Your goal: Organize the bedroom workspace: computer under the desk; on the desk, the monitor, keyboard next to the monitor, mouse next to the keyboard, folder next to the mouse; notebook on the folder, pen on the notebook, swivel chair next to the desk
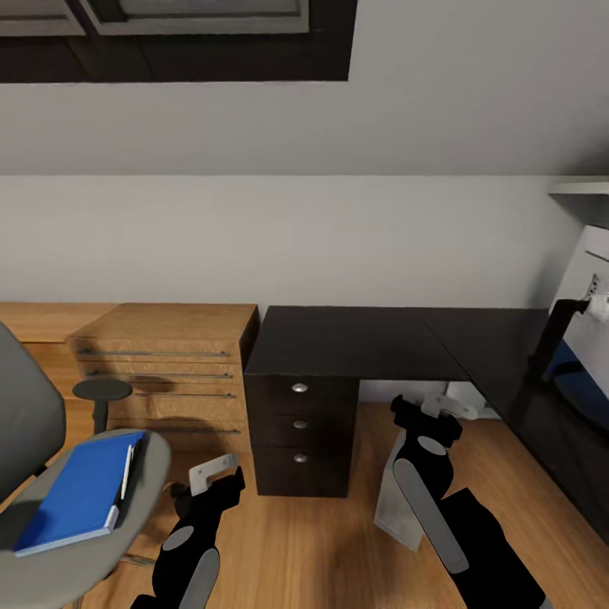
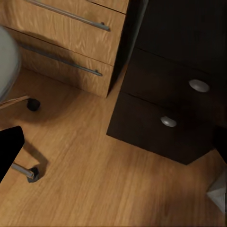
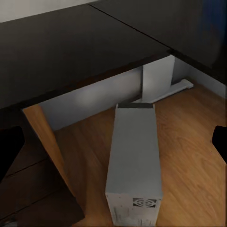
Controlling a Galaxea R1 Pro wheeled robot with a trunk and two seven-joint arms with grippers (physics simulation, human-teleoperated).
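Home bedroom/study corner, sim render: L-shaped black desk (image 1: 355,338) w/ 3-knob drawer unit (image 1: 300,423), wooden chest of drawers (image 1: 169,364), grey swivel chair (image 1: 34,440), PC tower (image 3: 135,161) on wood-plank floor (image 2: 94,179), sloped white ceiling.

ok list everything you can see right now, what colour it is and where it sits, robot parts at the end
folder: one, bright blue, lying on the swivel chair seat
notebook: one, black, thin edge showing beside the folder on the seat
pen: one, white, along the folder's edge
swivel chair: one, grey with black armrest, at the robot's left
desk: one, glossy black top, against the wall, three-knob drawer unit below
computer: one, light grey tower, on the floor partly under the desk
monitor stand: one, black, at the desk's far right
wooden chest of drawers: one, light wood, between chair and desk
left gripper: one, black, low over the floor
right gripper: one, black, by the computer
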